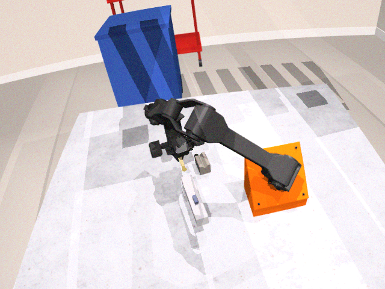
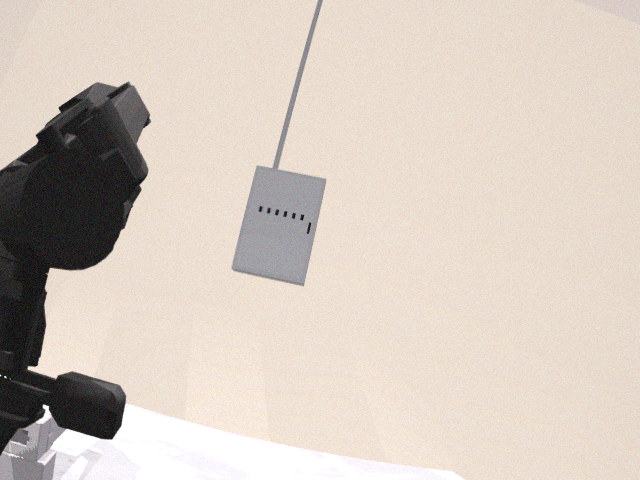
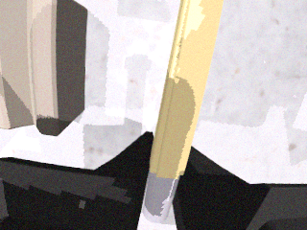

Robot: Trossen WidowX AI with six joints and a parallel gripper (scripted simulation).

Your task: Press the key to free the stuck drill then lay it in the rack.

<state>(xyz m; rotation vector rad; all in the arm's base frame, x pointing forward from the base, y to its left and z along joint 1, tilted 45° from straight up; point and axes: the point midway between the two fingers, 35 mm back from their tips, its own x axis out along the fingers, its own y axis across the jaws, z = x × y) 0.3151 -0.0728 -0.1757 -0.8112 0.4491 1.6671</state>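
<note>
Drill (image 1: pixel 182 164) (image 3: pixel 197 86) is in the tool (image 1: pixel 179 158) (image 3: pixel 159 140): fingers closed on its grey shank, yellow body sticking out past them. It sits left of the rack (image 1: pixel 203 164) (image 3: pixel 43 62), apart from it, and just off the far end of the white housing (image 1: pixel 198 212) (image 2: pixel 32 465) in top view. Can't tell its height over the surface.

Worktop (image 1: pixel 155 264) (image 2: pixel 320 467) (image 3: pixel 254 72) is pale, marble-like, small specks, crossed by hard-edged shadows and bright patches. Room: cream wall (image 1: pixel 264 18) (image 2: pixel 465 310), white skirting, beige floor (image 1: pixel 37 102) with dark shadow bars.

Containers: blue bin (image 1: pixel 139 62) beyond the far edge, left of centre, lid down, contents hidden. Red cart (image 1: pixel 188 43) behind it to the right, partly cropped, lower shelf showing. Grey wall box (image 2: pixel 279 227) with six short slots in a row and one upright slot, single conduit (image 2: pixel 297 87) running up from it.

Rack is a beige block with a lengthwise groove, right of the tool. Housing runs near to far, one blue key (image 1: pixel 195 199) on top. Key travel can't be read.

Count: one drill, one rack, one housing, one key, one bin, one cart, one wall box. One black arm (image 1: pixel 242 146) (image 2: pixel 72 206) on one orange base (image 1: pixel 259 209) at right, three screw holes showing.
</note>
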